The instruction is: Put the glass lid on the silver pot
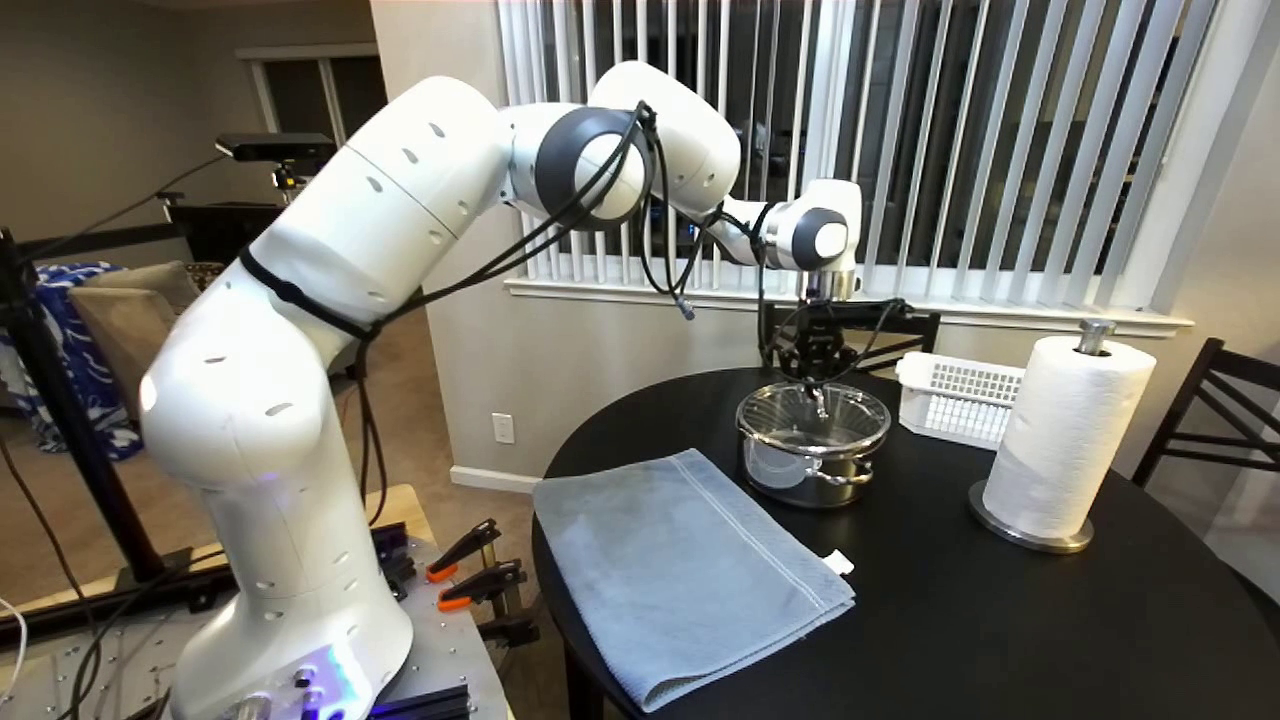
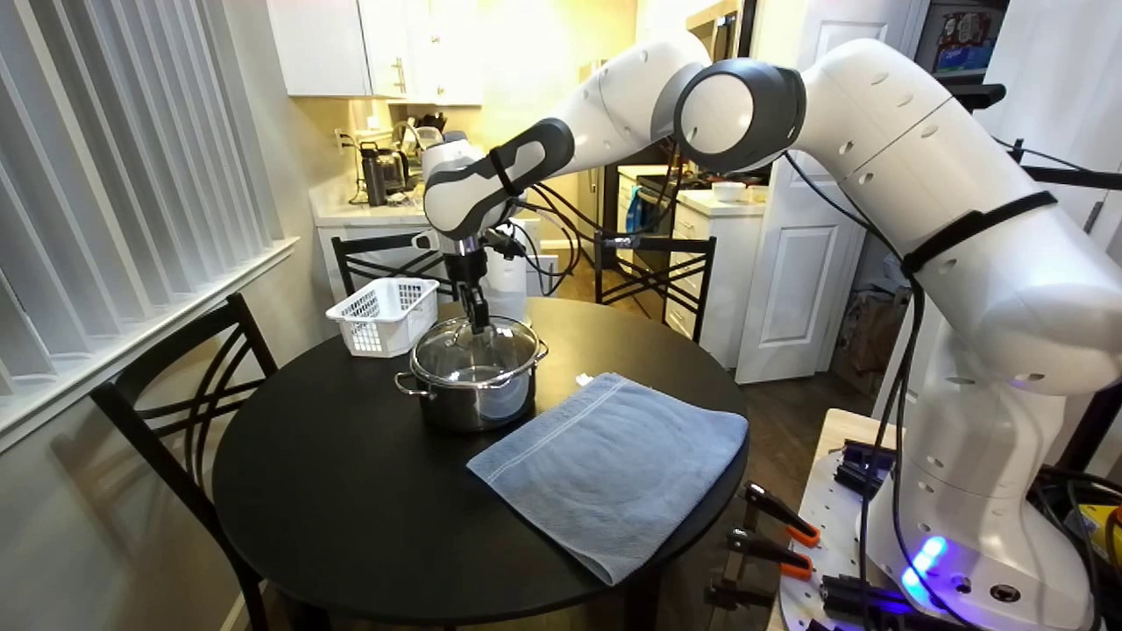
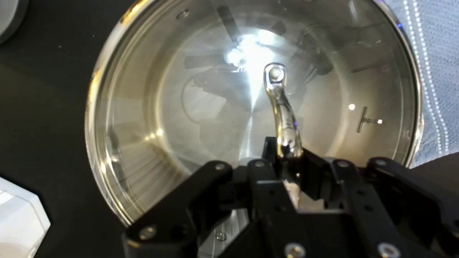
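Over the silver pot (image 2: 460, 407), the gripper (image 3: 290, 153) holds with narrowed fingers (image 3: 269, 149) the handle (image 3: 284, 116) of the glass lid (image 2: 460, 358); this lid lies beneath, on the pot.

white arm (image 1: 415, 165), black fingers (image 3: 315, 172)

1. In an exterior view, kitchen wall (image 2: 535, 88) is overexposed — warm yellow, bleeding toward the white cabinets (image 2: 381, 44); tabletop (image 2: 351, 499) takes a warm sheen on its kitchen side.
2. In an exterior view, it is dark behind the window blinds (image 1: 900, 150); back wall (image 1: 110, 100) is dim.
3. Soft brownish shadow falls on grey wall (image 2: 53, 526) beside the chair (image 2: 175, 352).
4. Blue-violet glow on arm base (image 1: 300, 620), both exterior views.
5. Wrist view: clipped white glare on glass lid (image 3: 244, 96) — streak below, dark reflections around; gripper (image 3: 291, 157) slightly soft.
6. Wide-angle stretch: paper towel roll (image 1: 1068, 440) reads slanted.
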`<state>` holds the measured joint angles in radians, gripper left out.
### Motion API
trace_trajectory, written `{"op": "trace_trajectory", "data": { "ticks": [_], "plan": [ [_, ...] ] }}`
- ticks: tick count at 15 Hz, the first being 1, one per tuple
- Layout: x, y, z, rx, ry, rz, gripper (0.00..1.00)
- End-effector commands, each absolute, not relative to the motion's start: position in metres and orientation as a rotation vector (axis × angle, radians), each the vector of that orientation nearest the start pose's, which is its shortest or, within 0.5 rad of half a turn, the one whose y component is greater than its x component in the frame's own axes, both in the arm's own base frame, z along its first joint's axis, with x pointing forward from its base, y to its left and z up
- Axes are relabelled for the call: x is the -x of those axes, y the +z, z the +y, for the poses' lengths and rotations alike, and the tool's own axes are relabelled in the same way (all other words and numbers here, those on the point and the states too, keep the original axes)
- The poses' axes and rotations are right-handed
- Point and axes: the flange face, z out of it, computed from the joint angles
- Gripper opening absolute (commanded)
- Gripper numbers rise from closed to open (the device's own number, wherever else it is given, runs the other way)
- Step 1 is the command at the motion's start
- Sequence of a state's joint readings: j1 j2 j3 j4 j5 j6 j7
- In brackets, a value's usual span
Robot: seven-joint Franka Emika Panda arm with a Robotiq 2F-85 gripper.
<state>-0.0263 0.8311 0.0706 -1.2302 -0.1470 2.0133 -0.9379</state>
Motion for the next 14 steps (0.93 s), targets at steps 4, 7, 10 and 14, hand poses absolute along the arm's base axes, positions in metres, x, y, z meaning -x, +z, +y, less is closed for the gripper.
{"op": "trace_trajectory", "data": {
  "ticks": [4,7,10,14],
  "plan": [
    [-0.7433,0.2869,0.0087,2.726,0.186,-1.515,0.02],
    [-0.7427,0.2836,0.0084,2.716,0.190,-1.499,0.02],
    [-0.7447,0.2828,0.0088,2.716,0.154,-1.496,0.02],
    [-0.7482,0.2859,0.0096,2.735,0.101,-1.485,0.02]
  ]
}}
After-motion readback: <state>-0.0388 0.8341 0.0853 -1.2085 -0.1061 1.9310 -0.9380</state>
